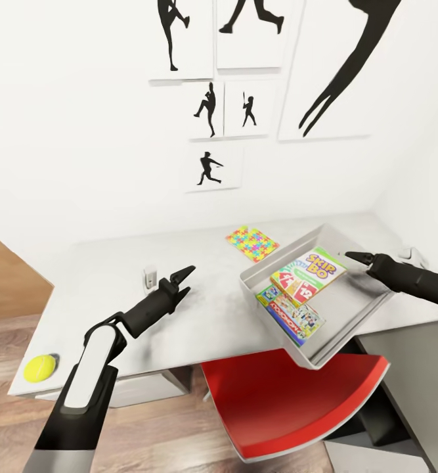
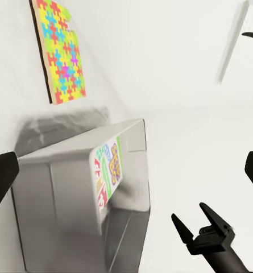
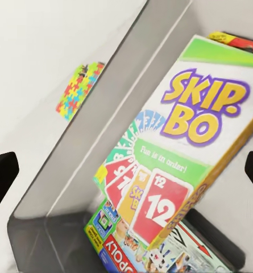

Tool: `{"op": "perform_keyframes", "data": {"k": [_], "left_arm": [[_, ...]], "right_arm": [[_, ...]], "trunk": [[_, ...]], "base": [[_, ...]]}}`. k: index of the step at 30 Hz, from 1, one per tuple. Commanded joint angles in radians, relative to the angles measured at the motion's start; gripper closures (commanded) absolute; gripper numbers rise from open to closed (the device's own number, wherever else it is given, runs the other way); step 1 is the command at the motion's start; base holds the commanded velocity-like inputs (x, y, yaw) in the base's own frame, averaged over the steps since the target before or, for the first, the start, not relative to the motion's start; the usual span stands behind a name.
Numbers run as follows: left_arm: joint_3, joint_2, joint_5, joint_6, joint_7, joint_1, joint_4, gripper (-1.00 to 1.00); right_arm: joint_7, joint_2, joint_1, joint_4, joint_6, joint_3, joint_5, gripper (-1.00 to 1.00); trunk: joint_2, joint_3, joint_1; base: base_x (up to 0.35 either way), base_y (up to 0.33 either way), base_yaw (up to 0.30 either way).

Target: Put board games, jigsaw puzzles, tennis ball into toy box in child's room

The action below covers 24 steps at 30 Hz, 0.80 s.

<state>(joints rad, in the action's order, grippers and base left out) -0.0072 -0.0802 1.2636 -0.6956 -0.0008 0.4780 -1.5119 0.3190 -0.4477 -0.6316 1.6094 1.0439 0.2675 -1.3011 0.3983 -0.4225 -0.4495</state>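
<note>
Skip-Bo (image 1: 308, 272) lies in toy box (image 1: 360, 303) beside right fingers (image 1: 358, 257).

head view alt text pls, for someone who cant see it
A grey toy box on a pale table holds Skip-Bo and Monopoly boxes. A jigsaw puzzle lies behind it, a tennis ball near the table's corner.
</note>
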Motion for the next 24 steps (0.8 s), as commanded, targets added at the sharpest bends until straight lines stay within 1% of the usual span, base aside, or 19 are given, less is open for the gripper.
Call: {"op": "perform_keyframes", "data": {"k": [1,2,5,7,10,13,14,16,20,24], "left_arm": [[0.001,0.0,0.002,-0.004,-0.001,0.0,-0.001,-1.0],[0.001,0.0,0.002,-0.004,-0.002,0.0,-0.002,-1.0],[0.001,0.001,0.002,-0.004,-0.005,-0.001,-0.003,-1.0],[0.0,0.001,0.002,-0.004,-0.018,-0.002,-0.008,-1.0],[0.0,0.002,0.002,-0.005,-0.028,-0.002,-0.012,-1.0],[-0.002,0.004,0.002,-0.005,-0.066,-0.005,-0.029,-1.0],[-0.002,0.004,0.002,-0.005,-0.066,-0.005,-0.029,-1.0],[-0.004,0.006,0.0,-0.006,-0.091,-0.008,-0.038,-1.0],[-0.006,0.008,-0.003,-0.006,-0.109,-0.01,-0.044,-1.0],[-0.008,0.009,-0.004,-0.007,-0.128,-0.013,-0.052,-1.0]], "right_arm": [[0.01,-0.006,0.002,0.001,0.003,0.005,-0.011,-1.0],[0.009,-0.012,0.007,0.001,0.003,0.009,-0.011,-1.0],[0.009,-0.018,0.01,0.001,0.003,0.013,-0.011,-1.0],[0.007,-0.025,0.016,0.002,0.003,0.017,-0.012,-1.0],[0.007,-0.028,0.019,0.002,0.003,0.019,-0.012,-1.0],[0.006,-0.033,0.023,0.002,0.003,0.022,-0.013,-1.0],[0.006,-0.033,0.023,0.002,0.003,0.022,-0.013,-1.0],[0.004,-0.036,0.024,0.002,0.003,0.024,-0.013,-1.0],[0.0,-0.037,0.025,0.003,0.003,0.025,-0.013,-1.0],[-0.02,-0.039,0.026,0.003,0.003,0.027,-0.013,-1.0]], "trunk": [[0.002,-0.002,-0.001],[0.002,-0.002,-0.001],[0.002,-0.002,-0.001],[0.002,-0.002,-0.001],[0.002,-0.002,-0.001],[0.002,-0.002,-0.001],[0.002,-0.002,-0.001],[0.002,-0.002,-0.001],[0.002,-0.002,-0.001],[0.002,-0.002,-0.001]], "base": [[0.0,0.0,-0.176],[0.0,0.0,-0.197],[0.0,0.0,-0.208],[0.0,0.0,-0.232],[0.0,0.0,-0.242],[0.0,0.0,-0.257],[0.0,0.0,-0.262],[0.0,0.0,-0.266],[0.0,0.0,-0.27],[0.0,0.0,-0.275]]}}
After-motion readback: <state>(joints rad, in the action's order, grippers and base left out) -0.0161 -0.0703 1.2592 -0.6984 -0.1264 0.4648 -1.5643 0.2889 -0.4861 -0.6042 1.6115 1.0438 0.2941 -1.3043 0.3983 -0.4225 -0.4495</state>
